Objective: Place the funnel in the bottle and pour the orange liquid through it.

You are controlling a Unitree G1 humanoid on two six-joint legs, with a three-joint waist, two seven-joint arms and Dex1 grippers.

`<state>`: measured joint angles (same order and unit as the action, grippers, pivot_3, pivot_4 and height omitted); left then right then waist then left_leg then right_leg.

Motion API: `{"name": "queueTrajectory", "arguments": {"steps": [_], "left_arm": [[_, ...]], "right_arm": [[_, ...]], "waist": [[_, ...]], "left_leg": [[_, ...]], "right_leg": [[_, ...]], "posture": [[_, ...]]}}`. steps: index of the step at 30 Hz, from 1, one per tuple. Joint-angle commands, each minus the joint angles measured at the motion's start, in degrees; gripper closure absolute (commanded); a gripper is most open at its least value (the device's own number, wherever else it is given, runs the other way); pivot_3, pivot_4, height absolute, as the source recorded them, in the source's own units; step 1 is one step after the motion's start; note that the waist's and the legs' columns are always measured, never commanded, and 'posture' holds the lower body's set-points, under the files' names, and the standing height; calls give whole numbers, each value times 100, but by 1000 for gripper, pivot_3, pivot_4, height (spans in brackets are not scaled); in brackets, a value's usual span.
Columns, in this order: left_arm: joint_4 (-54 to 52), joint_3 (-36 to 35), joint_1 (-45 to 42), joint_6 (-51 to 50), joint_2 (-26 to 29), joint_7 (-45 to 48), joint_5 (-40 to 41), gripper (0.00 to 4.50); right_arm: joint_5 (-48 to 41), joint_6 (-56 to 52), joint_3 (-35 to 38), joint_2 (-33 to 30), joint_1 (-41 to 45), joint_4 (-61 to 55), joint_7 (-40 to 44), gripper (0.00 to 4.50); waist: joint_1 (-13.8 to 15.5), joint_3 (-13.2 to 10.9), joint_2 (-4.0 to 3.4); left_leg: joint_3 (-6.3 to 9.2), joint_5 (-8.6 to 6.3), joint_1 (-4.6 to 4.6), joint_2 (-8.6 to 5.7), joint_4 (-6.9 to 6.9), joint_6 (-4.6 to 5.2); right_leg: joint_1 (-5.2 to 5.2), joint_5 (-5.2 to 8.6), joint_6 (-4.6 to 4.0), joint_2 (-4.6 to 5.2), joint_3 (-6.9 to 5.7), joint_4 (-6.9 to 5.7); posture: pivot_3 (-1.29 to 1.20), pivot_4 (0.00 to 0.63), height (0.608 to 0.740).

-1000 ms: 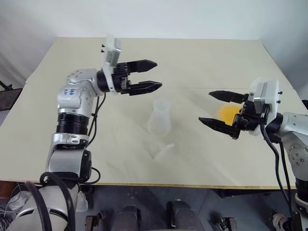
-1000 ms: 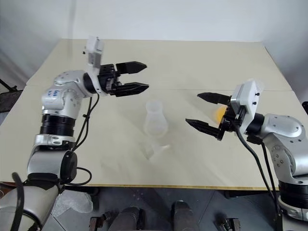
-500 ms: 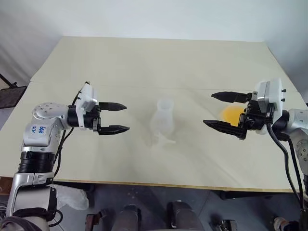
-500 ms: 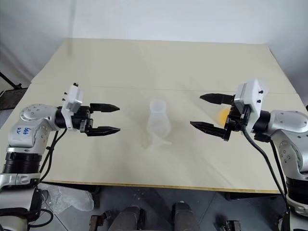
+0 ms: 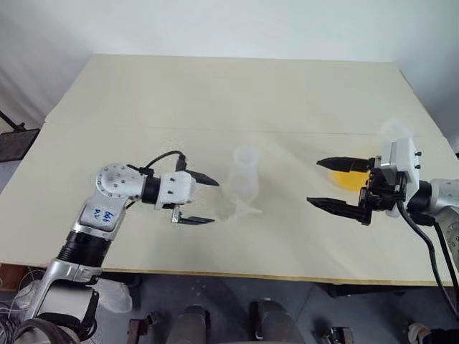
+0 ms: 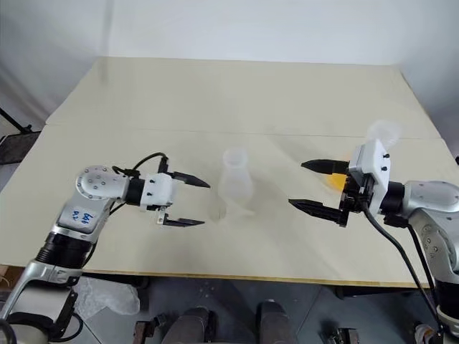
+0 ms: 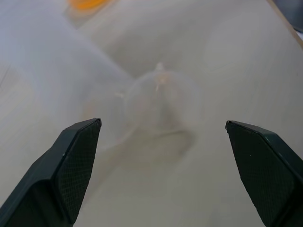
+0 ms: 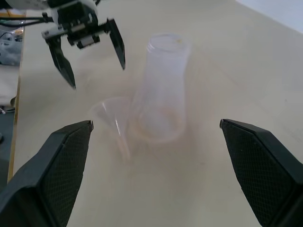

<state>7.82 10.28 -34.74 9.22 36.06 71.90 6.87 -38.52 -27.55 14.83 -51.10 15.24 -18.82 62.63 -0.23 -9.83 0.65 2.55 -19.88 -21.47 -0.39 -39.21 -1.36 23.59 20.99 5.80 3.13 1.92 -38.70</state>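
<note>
Your bottle stands upright and empty mid-desk; take it as the landmark. The funnel lies on its side against the bottle's base, nearer you. Your left gripper, fingers spread and empty, sits just left of the funnel. Your right gripper, also spread and empty, hangs well right of the bottle, the orange liquid behind it.

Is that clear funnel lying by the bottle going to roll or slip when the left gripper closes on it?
The funnel lies on its side, so its round mouth may roll. It looks thin, smooth plastic, probably light and slippery.
</note>
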Motion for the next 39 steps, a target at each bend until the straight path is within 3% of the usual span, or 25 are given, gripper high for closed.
{"name": "queueTrajectory", "arguments": {"steps": [1,14,27,39], "left_arm": [[159,109,-178,833,-79,76,-87,16],[1157,487,-975,2383,-267,-113,-688,16],[1028,786,-1017,2562,-511,-82,-604,16],[1604,883,-1357,2866,-556,-159,-824,16]], "right_arm": [[-154,38,299,29,-111,-289,-114,0],[-264,109,504,181,-601,-693,-457,0],[-284,112,567,232,-670,-798,-611,0],[-316,93,667,254,-835,-942,-761,0]], "waist": [[5,0,0],[14,0,0],[24,0,0],[26,0,1]], "left_leg": [[0,0,0,1,0,0],[0,-1,0,-4,-2,3],[1,-1,1,-3,-4,3],[0,0,1,-3,-6,4]], "right_leg": [[0,0,0,-1,0,-1],[-5,-3,5,1,-2,2],[-6,-3,5,0,-1,0],[-6,-3,5,-1,-1,-1]], "posture": [[0,150,740],[0,150,740],[0,150,740],[0,150,740]]}}
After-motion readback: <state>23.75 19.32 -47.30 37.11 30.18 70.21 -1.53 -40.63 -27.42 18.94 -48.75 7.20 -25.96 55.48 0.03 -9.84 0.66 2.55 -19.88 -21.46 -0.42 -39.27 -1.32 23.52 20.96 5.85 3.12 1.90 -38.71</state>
